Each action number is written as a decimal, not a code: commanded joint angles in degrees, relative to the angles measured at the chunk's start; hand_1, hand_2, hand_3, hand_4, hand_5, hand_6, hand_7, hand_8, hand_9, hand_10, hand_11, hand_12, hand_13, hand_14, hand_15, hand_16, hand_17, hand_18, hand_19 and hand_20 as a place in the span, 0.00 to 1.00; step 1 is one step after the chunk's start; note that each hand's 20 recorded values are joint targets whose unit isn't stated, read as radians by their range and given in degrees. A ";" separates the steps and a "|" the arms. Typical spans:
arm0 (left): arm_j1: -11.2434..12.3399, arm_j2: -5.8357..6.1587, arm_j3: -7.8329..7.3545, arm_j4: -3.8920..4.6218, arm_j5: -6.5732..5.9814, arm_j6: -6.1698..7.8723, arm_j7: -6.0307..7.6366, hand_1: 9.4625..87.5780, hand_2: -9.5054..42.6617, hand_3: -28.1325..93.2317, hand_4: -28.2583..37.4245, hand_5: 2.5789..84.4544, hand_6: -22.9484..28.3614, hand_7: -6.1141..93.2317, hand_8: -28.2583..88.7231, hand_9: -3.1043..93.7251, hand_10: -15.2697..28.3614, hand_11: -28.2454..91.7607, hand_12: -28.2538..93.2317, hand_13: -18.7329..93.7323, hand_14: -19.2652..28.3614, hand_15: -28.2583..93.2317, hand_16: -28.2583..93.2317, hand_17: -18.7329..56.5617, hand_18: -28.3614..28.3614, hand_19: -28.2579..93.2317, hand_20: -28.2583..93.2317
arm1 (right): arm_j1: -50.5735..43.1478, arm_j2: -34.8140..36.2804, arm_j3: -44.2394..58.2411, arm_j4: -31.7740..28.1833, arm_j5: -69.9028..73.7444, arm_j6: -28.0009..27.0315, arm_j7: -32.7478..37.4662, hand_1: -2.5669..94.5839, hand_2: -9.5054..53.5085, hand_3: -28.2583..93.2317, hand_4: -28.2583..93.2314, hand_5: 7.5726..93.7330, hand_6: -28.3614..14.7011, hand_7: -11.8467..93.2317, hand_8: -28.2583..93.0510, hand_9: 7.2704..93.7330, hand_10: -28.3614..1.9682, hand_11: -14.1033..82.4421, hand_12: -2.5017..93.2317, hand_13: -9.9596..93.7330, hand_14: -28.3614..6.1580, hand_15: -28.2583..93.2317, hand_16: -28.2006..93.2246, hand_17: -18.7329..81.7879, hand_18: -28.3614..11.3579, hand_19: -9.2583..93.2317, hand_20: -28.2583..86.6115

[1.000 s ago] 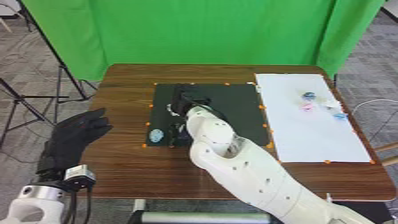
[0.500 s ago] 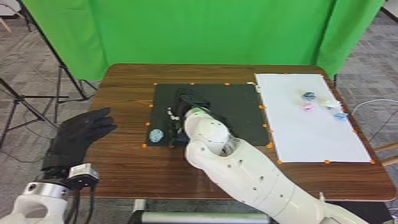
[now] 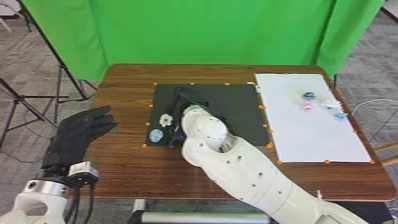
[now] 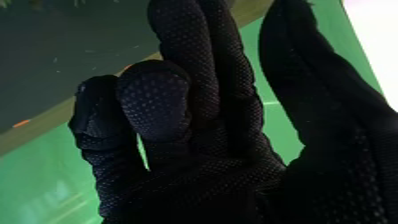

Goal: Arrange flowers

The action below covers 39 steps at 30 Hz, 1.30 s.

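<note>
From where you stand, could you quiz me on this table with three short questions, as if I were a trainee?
1. True or false: the right robot hand is over the dark mat.
2. Which lies on the white sheet? (a) a pink flower (b) a red cup (c) a pair of scissors
3. Fill in: on the mat, beside the white flower, lies a ____ flower.

Key: 1 true; 2 a; 3 blue.

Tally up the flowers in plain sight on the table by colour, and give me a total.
Blue flowers: 3
White flowers: 2
Pink flower: 1
Total: 6
The right arm covers part of the black mat, so more could be hidden there.
</note>
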<state>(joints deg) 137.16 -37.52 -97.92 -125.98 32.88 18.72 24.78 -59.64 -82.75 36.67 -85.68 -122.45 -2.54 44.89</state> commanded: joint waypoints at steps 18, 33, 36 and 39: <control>19.96 -3.48 -9.00 -5.00 -3.18 5.22 6.20 0.23 0.27 0.91 0.13 0.51 0.70 0.26 0.15 0.44 0.85 0.56 0.31 0.41 0.99 0.78 0.11 0.12 0.90 0.73 0.31 | -6.89 14.97 5.85 -20.37 -11.04 -11.08 -12.92 0.40 0.04 0.89 0.00 0.71 0.54 0.31 0.13 0.75 0.45 0.52 0.23 0.75 0.55 0.85 0.39 0.58 0.20 1.00 0.42; 18.15 -5.47 -5.12 -5.29 -1.33 5.20 5.26 0.23 0.27 0.91 0.13 0.51 0.70 0.26 0.15 0.44 0.85 0.56 0.31 0.41 0.99 0.78 0.11 0.12 0.90 0.73 0.31 | -25.43 39.26 27.04 -30.75 -3.17 -2.66 -8.69 0.38 0.06 0.89 0.01 0.64 0.49 0.28 0.14 0.67 0.37 0.45 0.21 0.72 0.51 0.85 0.38 0.56 0.18 1.00 0.40; 17.05 -5.16 -3.97 -5.06 -0.78 4.83 4.82 0.23 0.27 0.91 0.13 0.51 0.70 0.26 0.15 0.44 0.85 0.56 0.31 0.41 0.99 0.78 0.11 0.13 0.90 0.73 0.31 | -28.16 41.80 30.83 -30.07 -1.70 -1.09 -7.06 0.38 0.06 0.90 0.01 0.63 0.49 0.28 0.14 0.66 0.37 0.44 0.21 0.72 0.51 0.85 0.38 0.56 0.19 1.00 0.40; 16.26 -4.76 -3.30 -4.89 -0.79 4.92 5.15 0.23 0.27 0.91 0.13 0.51 0.70 0.26 0.15 0.44 0.85 0.56 0.31 0.41 0.99 0.78 0.11 0.13 0.90 0.73 0.31 | -30.59 43.47 34.42 -28.99 -0.90 0.73 -5.77 0.38 0.06 0.90 0.01 0.62 0.48 0.28 0.14 0.65 0.37 0.43 0.21 0.72 0.52 0.85 0.38 0.56 0.19 1.00 0.39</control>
<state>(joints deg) 154.73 -42.58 -102.83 -130.90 31.37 23.46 30.08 -84.42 -44.88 64.32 -117.43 -124.44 -5.49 35.30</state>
